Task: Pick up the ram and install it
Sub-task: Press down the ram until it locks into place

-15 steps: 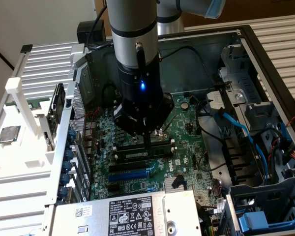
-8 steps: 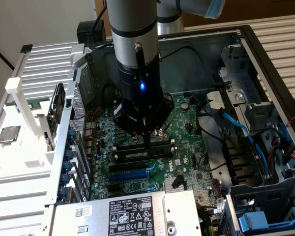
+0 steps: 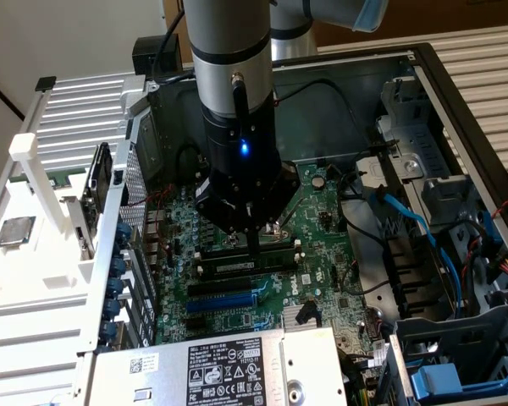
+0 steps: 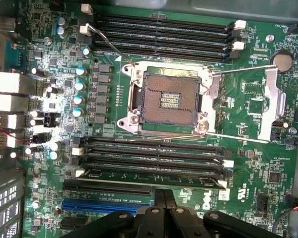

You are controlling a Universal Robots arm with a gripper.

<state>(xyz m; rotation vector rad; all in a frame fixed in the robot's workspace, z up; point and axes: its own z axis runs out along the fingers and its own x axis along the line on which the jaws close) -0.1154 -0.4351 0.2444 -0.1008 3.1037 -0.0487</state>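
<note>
Green ram [image 3: 244, 266] is lying seated in a black slot [image 4: 154, 162] on the motherboard [image 4: 260, 106] just below the open socket [image 4: 170, 98], while the gripper [image 3: 252, 250] is hanging directly over it, fingers pressed together, gripping nothing.

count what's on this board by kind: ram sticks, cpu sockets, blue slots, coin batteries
ram stick: 1
cpu socket, empty: 1
blue slot: 1
coin battery: 1
total: 4
</note>
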